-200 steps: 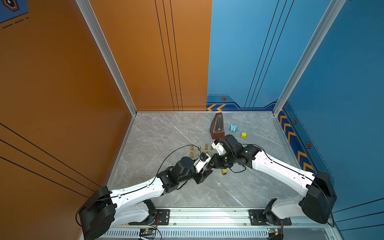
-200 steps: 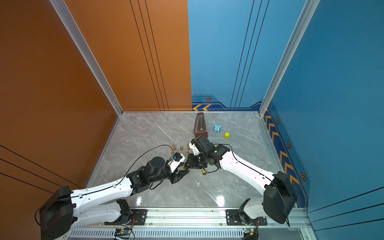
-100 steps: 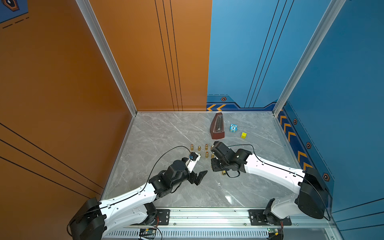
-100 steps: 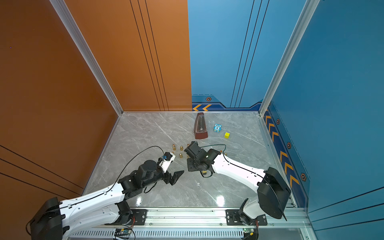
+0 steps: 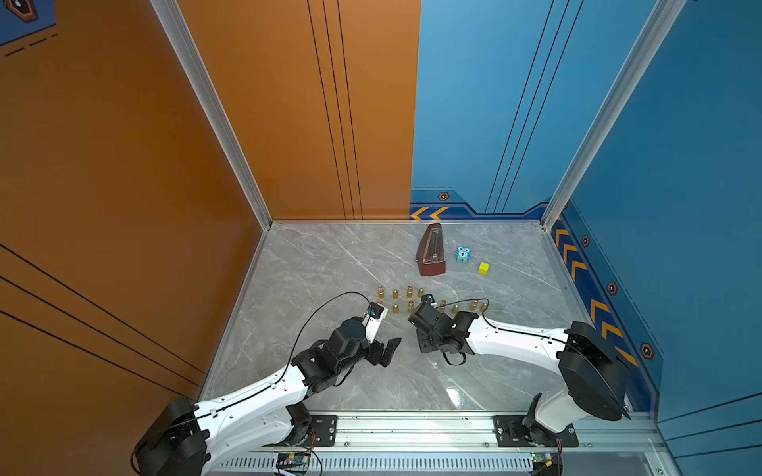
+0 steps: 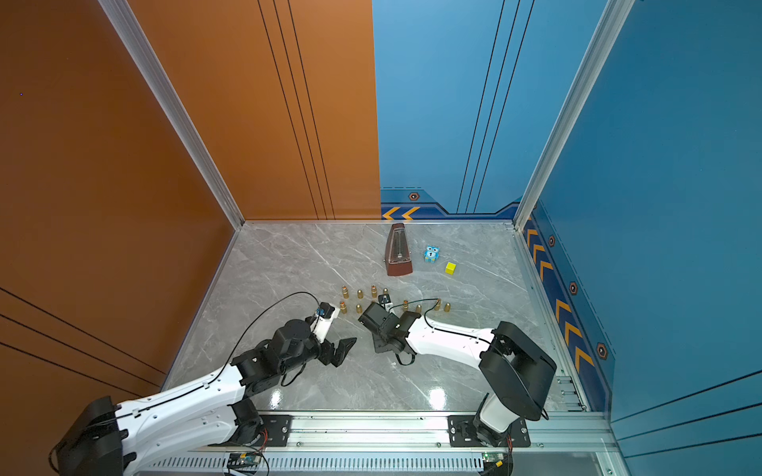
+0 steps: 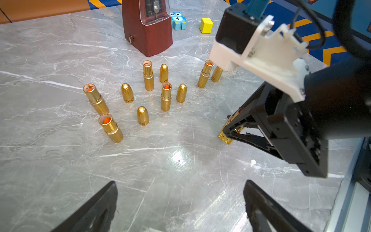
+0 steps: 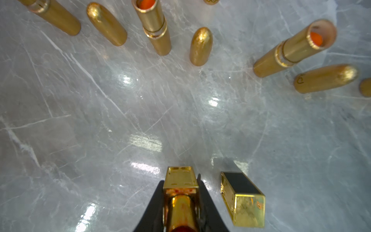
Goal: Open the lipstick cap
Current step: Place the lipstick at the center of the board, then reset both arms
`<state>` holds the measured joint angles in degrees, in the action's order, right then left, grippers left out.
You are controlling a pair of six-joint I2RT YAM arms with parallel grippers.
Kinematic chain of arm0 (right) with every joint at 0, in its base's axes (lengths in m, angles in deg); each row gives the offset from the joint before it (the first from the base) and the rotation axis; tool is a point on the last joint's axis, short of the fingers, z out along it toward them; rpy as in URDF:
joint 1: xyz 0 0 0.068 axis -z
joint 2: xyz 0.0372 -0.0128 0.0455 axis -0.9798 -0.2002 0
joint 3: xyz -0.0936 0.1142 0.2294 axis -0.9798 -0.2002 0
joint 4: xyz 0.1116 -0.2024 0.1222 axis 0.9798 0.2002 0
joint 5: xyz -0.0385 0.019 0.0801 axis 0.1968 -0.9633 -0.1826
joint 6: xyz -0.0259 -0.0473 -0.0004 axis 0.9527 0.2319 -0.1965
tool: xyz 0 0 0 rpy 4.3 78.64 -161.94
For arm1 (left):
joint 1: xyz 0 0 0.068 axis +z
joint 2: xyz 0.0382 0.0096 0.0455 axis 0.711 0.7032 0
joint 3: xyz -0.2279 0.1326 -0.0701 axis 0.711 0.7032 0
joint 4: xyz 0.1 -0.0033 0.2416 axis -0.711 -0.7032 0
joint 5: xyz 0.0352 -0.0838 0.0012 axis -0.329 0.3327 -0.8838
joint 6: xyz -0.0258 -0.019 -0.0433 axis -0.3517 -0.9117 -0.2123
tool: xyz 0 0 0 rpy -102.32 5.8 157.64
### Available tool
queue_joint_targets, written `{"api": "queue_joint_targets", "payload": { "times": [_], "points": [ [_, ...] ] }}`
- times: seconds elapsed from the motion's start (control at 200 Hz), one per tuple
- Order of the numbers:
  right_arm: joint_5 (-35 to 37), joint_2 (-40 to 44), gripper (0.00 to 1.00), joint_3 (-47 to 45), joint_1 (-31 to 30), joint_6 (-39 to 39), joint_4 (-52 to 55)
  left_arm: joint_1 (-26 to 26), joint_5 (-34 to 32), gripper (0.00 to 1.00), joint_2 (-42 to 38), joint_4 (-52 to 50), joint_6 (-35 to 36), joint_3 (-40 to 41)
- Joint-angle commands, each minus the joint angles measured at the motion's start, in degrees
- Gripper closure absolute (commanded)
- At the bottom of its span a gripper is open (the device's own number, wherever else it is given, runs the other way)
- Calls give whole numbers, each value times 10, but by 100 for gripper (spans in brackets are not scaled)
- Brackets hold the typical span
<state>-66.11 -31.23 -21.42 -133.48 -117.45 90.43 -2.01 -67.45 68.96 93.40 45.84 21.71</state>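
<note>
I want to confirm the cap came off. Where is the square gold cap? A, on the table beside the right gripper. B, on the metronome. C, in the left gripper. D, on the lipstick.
A: the right wrist view shows the square gold cap resting on the table beside the lipstick that the right gripper holds; the left gripper is open and empty.

The lipstick (image 8: 180,200) looks glossy gold metal, the tabletop (image 8: 100,120) polished marble, the metronome (image 7: 148,40) smooth wood.
</note>
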Motion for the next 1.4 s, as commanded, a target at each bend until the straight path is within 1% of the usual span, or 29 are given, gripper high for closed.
{"api": "queue_joint_targets", "payload": {
  "times": [0.0, 0.09, 0.33, 0.485, 0.681, 0.751, 0.816, 0.946, 1.116, 1.216, 1.321, 1.396],
  "points": [
    [33, -7, 79, -15, -10, -5, -33, 6, -13, 1, -8, -8, -8, 9],
    [49, -10, 78, -24, -14, -2, -43, 8, -18, 1, -6, -7, -9, 9],
    [55, -26, 78, -40, -18, -5, -56, 12, -17, 1, -6, -7, -13, 11],
    [48, -26, 74, -48, -20, -7, -60, 14, -17, 1, -8, -6, -14, 12],
    [34, -15, 62, -41, -21, -1, -59, 17, -10, 1, -7, -6, -14, 6],
    [33, -6, 59, -37, -21, 2, -58, 18, -11, 1, -7, -7, -14, 4],
    [33, 6, 56, -36, -21, 3, -52, 18, -9, 1, -8, -7, -14, 4],
    [20, 40, 47, -24, -21, 9, -28, 21, -13, 2, -20, -7, -12, 0],
    [36, 108, 38, -9, -14, 22, 26, 34, -42, 1, -29, -28, -13, -19],
    [49, 156, 34, -5, -3, 39, 55, 46, -72, 1, -29, -35, -19, -28],
    [56, 209, 27, -8, 31, 67, 74, 75, -114, 1, -25, -64, -32, -53],
    [64, 241, 18, -13, 74, 87, 87, 102, -156, 1, -22, -77, -39, -68]
  ]
}}
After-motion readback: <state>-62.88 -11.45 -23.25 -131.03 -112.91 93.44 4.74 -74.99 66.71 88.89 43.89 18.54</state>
